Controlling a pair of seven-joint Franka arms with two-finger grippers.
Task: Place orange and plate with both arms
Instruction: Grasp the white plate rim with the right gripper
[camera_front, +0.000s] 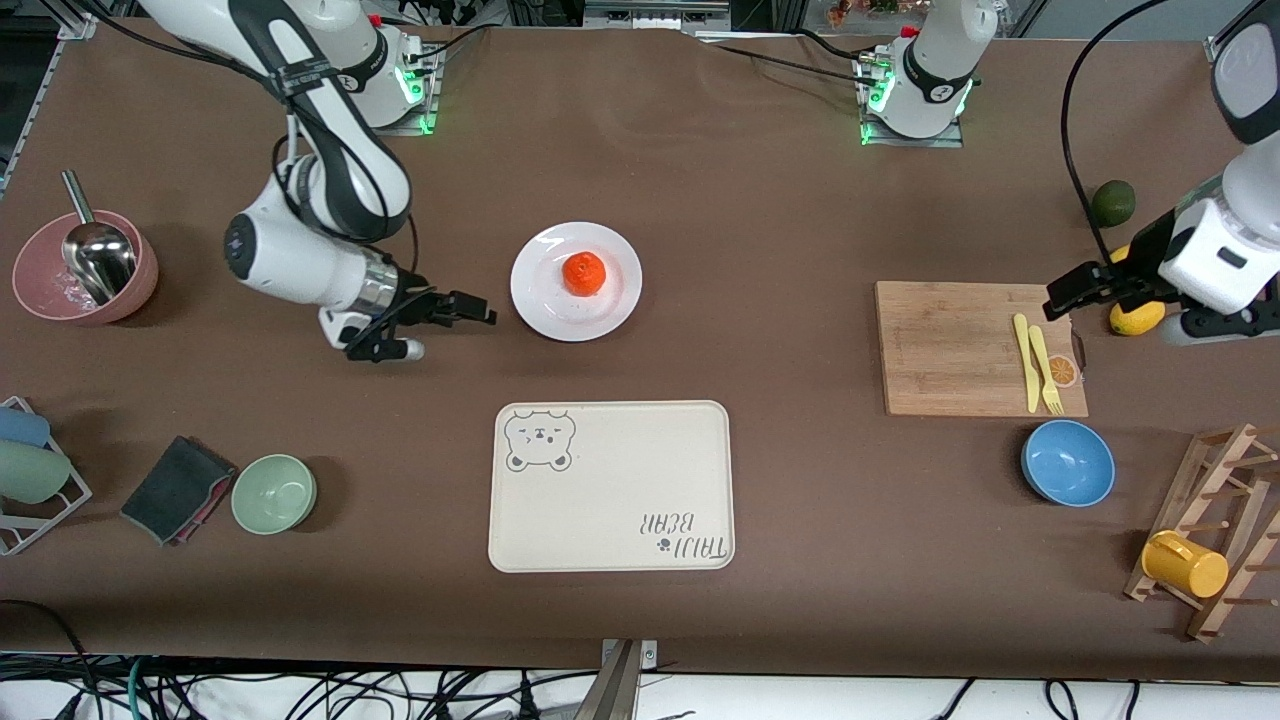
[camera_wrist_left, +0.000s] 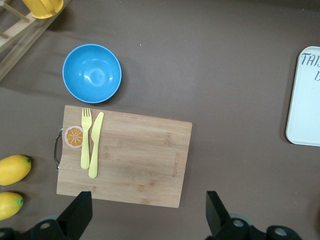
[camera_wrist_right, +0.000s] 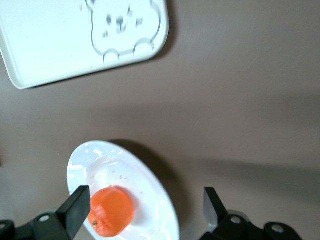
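We see the orange (camera_front: 583, 273), a small dimpled red-orange fruit, sitting on the plate (camera_front: 611, 307), a round glossy white ceramic dish with a shallow rim and faint specks. The plate rests on the desk (camera_front: 780, 220), a matte brown surface, farther from the front camera than the beige rectangular bear-printed tray (camera_front: 611, 487). The right end effector (camera_front: 478, 310) hangs beside the plate toward the right arm's end, its fingers spread with nothing between them. The left end effector (camera_front: 1062, 296) hovers over the edge of the bamboo cutting board (camera_front: 950, 350), fingers likewise spread and bare. On that board lie a pale yellow plastic knife (camera_front: 1024, 362) and fork (camera_front: 1044, 368). A smooth blue bowl (camera_front: 1067, 462) stands nearer the camera than the board.
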